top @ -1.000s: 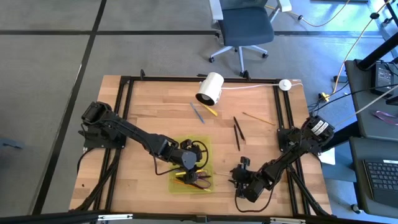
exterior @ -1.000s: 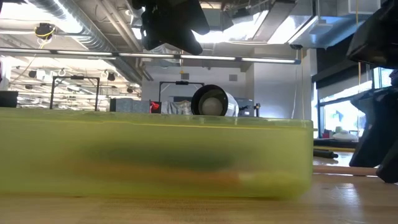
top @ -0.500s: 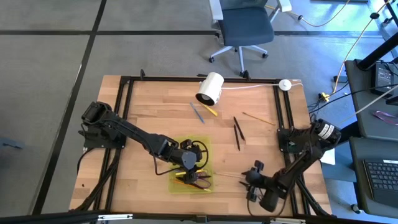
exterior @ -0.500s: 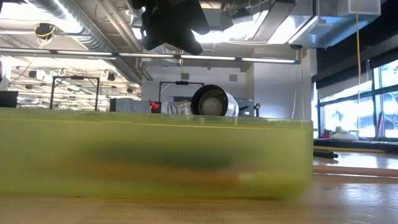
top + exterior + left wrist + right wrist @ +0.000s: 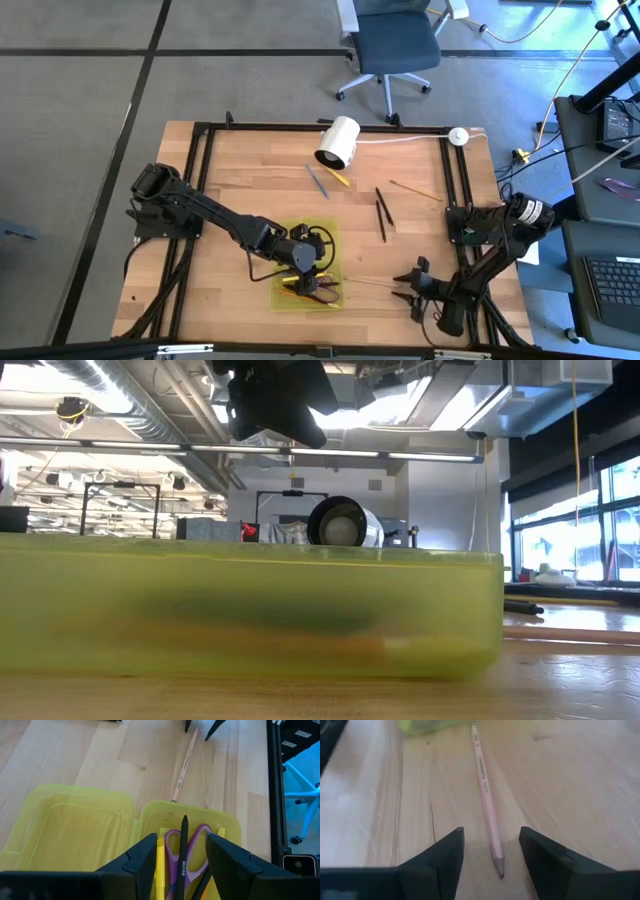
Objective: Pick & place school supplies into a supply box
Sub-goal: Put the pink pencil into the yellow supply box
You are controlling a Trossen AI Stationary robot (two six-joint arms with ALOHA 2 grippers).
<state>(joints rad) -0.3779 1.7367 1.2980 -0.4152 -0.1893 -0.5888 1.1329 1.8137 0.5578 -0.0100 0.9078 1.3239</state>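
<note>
The yellow-green supply box [image 5: 322,240] lies near the table's near edge; its near wall fills the low view [image 5: 250,610]. Inside lie purple-handled scissors [image 5: 171,851], a black pen [image 5: 183,851] and yellow pens. My left gripper [image 5: 305,262] hovers open over the box, with the black pen showing between its fingers [image 5: 181,840]. A wood-coloured pencil [image 5: 486,805] lies flat on the table, one end at the box's rim [image 5: 174,799]. My right gripper [image 5: 491,832] is open, and its fingers stand on either side of the pencil's pointed end without touching it [image 5: 415,287].
A white cylinder [image 5: 338,143] with a cable lies near the far edge. Blue and yellow pens [image 5: 322,180] lie in front of it. Two black pens [image 5: 382,210] and a thin wooden pencil [image 5: 415,189] lie toward the right. An empty yellow-green half [image 5: 75,830] adjoins the filled one.
My right gripper has drawn back from the box toward the table's right edge and gone out of the low view. The wood-coloured pencil stays on the table between the box and the gripper.
</note>
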